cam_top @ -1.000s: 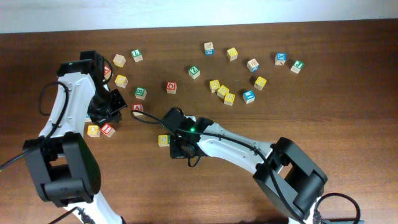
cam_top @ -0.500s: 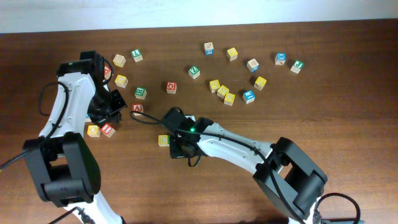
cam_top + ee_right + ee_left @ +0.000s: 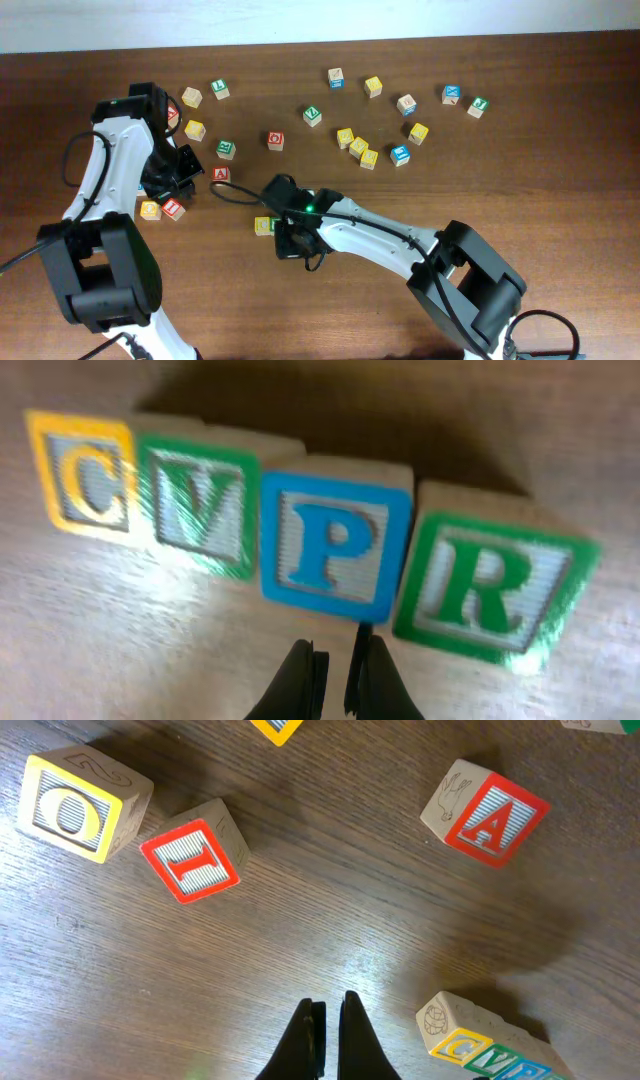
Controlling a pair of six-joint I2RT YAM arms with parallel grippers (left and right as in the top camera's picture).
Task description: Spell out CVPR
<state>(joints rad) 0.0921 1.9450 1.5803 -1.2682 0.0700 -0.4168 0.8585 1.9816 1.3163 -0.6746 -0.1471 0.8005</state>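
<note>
Four letter blocks stand side by side in the right wrist view: yellow C (image 3: 85, 472), green V (image 3: 200, 505), blue P (image 3: 335, 540) and green R (image 3: 490, 585), the R slightly turned. My right gripper (image 3: 335, 660) is just in front of the P, jaws nearly together and holding nothing. In the overhead view it (image 3: 295, 236) covers most of the row; only the C block (image 3: 262, 226) and the edge of the V show. My left gripper (image 3: 327, 1020) is shut and empty over bare wood, left of the row's C end (image 3: 462, 1042); it also shows in the overhead view (image 3: 188, 170).
Near the left gripper lie a red A block (image 3: 487, 808), a red I block (image 3: 195, 853) and a yellow O block (image 3: 78, 805). Several loose blocks are scattered across the back of the table (image 3: 358, 148), with more at the back left (image 3: 194, 130).
My right gripper has drawn back very slightly from the row. The left arm and the blocks have not moved.
</note>
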